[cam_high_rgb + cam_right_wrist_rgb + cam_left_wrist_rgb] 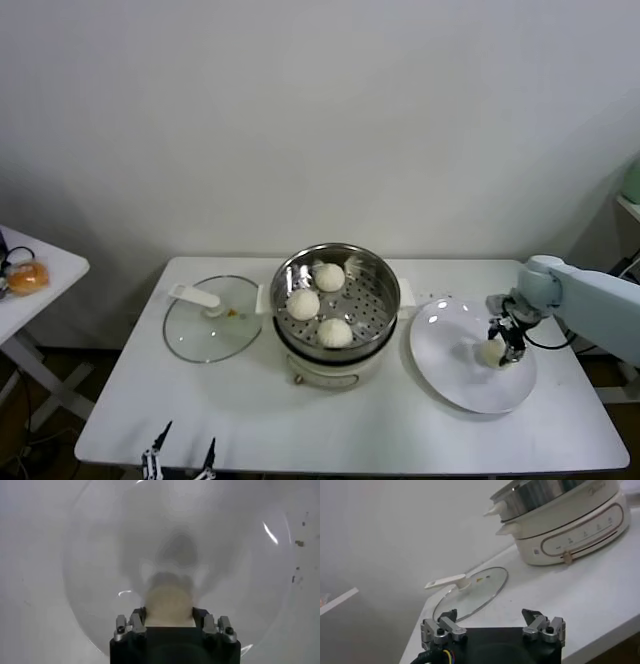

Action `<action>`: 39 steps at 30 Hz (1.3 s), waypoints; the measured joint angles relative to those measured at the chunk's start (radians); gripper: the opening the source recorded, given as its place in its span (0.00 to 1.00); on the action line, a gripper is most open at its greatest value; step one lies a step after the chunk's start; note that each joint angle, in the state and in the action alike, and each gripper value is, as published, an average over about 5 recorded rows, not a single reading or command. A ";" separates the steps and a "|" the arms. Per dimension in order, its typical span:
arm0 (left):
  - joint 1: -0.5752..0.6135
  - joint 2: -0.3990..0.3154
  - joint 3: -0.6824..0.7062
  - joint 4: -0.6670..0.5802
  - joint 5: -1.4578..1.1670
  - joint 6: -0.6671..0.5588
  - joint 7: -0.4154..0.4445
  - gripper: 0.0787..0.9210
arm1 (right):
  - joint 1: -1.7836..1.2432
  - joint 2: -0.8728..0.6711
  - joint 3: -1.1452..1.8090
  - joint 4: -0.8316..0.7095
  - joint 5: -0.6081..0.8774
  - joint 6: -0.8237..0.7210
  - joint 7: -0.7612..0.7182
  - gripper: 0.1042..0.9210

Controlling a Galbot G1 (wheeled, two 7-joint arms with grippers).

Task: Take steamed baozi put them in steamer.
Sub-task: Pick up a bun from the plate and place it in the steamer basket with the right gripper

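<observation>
I have the right gripper (503, 341) down on the white plate (447, 368), which sits just beside the steamer (378, 278) on the robot's right. Its fingers are closing around the fourth baozi (492, 352); the right wrist view shows the bun (168, 600) seated between both fingers, against the plate surface (90, 555). I judge the current step to be the grasp of the last bun. Whether the bun is off the plate yet, I cannot tell.

Three baozi (304, 304) already lie in the steamer basket, leaving free perforated floor on the plate side. The next move calls for a straight lift clear of the plate, a traverse above the steamer rim, and a release over that free area.

The left gripper (180, 462) is parked at the near table edge, well apart from the steamer, fingers spread wide and empty (492, 628). The glass lid (211, 318) lies flat beside the steamer, opposite the plate.
</observation>
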 measured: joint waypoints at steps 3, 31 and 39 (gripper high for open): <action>-0.001 0.000 0.002 0.000 0.002 0.000 0.000 0.88 | 0.056 0.008 -0.041 0.024 0.021 -0.001 -0.005 0.64; -0.008 0.000 0.012 0.011 0.015 -0.009 0.006 0.88 | 0.673 0.245 -0.304 0.342 0.465 -0.126 -0.005 0.64; -0.010 0.000 0.012 0.026 0.019 -0.017 0.006 0.88 | 0.588 0.308 -0.256 0.337 0.453 -0.156 0.029 0.64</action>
